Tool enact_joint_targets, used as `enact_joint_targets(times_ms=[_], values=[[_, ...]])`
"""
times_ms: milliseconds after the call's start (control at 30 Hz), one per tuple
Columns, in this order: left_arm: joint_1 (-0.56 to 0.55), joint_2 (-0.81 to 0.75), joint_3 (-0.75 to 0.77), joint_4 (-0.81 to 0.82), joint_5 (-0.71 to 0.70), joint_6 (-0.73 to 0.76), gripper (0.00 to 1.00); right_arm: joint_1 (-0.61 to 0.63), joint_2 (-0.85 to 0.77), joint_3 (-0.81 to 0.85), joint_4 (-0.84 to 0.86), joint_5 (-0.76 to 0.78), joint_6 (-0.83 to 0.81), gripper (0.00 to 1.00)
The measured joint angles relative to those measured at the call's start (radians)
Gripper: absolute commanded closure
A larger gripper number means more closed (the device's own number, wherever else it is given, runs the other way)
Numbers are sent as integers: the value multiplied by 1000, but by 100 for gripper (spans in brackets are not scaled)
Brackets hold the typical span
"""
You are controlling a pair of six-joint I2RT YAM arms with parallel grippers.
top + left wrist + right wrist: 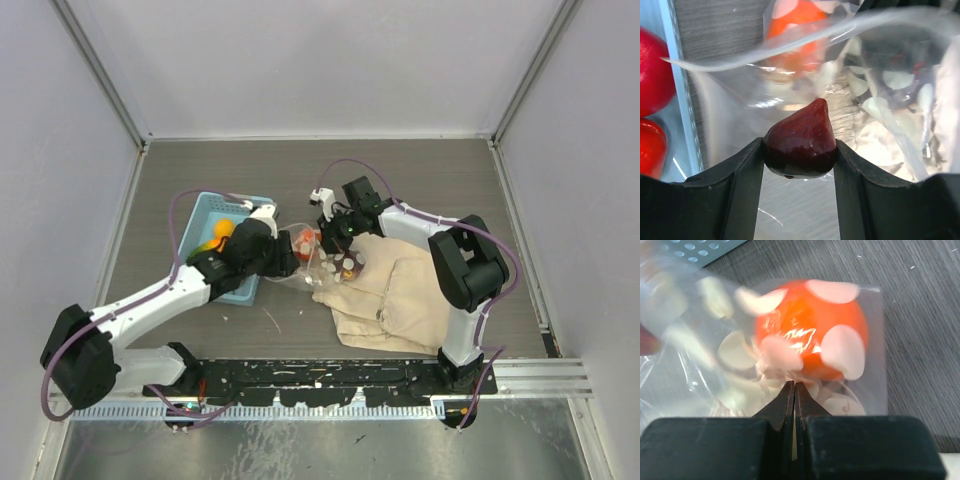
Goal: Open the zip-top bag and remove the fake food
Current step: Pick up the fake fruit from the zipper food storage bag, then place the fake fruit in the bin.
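A maroon fruit (800,140) is clamped by the left gripper (800,152) at the open edge of the zip-top bag (890,125); its film, orange fruit (800,325) inside, is pinched by the right gripper (795,390).

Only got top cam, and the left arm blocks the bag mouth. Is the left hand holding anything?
Observer: Yes. On the left wrist view the left hand is shut on a dark maroon fruit, pinched between both fingers.
Operator: And the right hand?
Observer: On the right wrist view the right hand is shut on the plastic of the zip-top bag, jaws together, right next to an orange fruit inside the bag.
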Motion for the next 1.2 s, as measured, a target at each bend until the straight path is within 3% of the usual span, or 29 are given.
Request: enact_joint_targets(times_ms=[800, 1200], values=[[79, -269, -53, -140, 23, -21, 58, -13, 0, 2, -25, -16, -32, 94], [91, -372, -62, -238, -41, 2, 58, -32, -1, 2, -37, -50, -43, 94]])
